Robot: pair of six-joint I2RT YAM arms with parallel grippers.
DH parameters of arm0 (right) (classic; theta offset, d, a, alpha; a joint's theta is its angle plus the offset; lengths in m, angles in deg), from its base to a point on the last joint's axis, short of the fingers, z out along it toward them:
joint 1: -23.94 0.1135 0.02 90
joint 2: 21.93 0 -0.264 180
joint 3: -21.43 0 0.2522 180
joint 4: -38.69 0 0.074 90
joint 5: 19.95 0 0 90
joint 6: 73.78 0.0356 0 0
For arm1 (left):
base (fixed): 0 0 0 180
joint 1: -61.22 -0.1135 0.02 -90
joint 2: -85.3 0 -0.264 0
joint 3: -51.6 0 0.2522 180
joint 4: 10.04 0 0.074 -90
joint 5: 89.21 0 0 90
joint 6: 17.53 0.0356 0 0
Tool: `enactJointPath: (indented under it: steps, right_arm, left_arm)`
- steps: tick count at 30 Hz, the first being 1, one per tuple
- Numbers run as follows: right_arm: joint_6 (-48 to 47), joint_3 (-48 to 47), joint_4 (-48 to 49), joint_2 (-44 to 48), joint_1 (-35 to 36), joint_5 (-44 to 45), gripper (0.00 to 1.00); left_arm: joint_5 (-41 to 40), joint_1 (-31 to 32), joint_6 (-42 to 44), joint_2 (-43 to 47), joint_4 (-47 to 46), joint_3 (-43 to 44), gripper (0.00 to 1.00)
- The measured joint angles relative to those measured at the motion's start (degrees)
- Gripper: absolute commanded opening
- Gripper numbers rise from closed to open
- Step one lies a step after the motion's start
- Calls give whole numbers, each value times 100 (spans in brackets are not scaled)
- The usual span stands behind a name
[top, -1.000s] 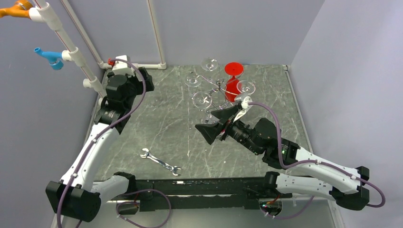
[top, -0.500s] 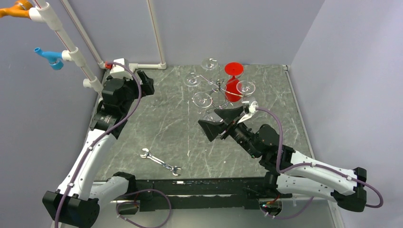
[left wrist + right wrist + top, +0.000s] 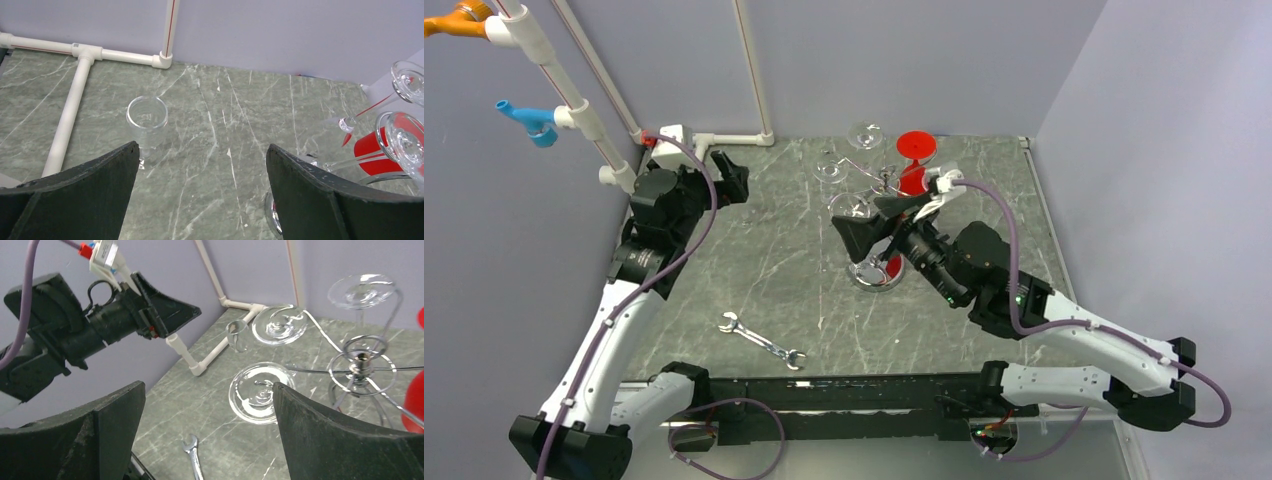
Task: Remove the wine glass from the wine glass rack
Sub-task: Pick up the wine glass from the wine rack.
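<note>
Holds the right gripper (image 3: 876, 220) wide open and empty beside the rack (image 3: 361, 365), ready to close on a hanging wine glass (image 3: 257, 392). Rests the left gripper (image 3: 729, 172) open too, far left, out of the way.

You have a grey-green bench (image 3: 774, 250) veined in white, a red wine glass (image 3: 915, 147) among clear glasses (image 3: 260, 391), a shiny chrome wine glass rack (image 3: 361, 365), a silver wrench (image 3: 762, 341) and white pipes (image 3: 70, 100).
</note>
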Motion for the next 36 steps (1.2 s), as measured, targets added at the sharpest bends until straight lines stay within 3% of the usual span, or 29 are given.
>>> enactJointPath:
  steps: [13, 22, 28, 36]
  right_arm:
    - [348, -953, -1626, 238, -249, 955, 100]
    - [1029, -1338, -2238, -114, -2218, -1029, 98]
    - [1353, -1303, -2406, -42, -2339, -1589, 95]
    - [1368, -1305, -2798, 90, -2474, -1368, 88]
  left_arm:
    - [9, -11, -2, 70, 7, 2, 99]
    - [11, -61, -4, 70, 4, 2, 99]
    - [13, -70, -4, 70, 4, 2, 100]
    - [55, -116, -7, 70, 4, 2, 99]
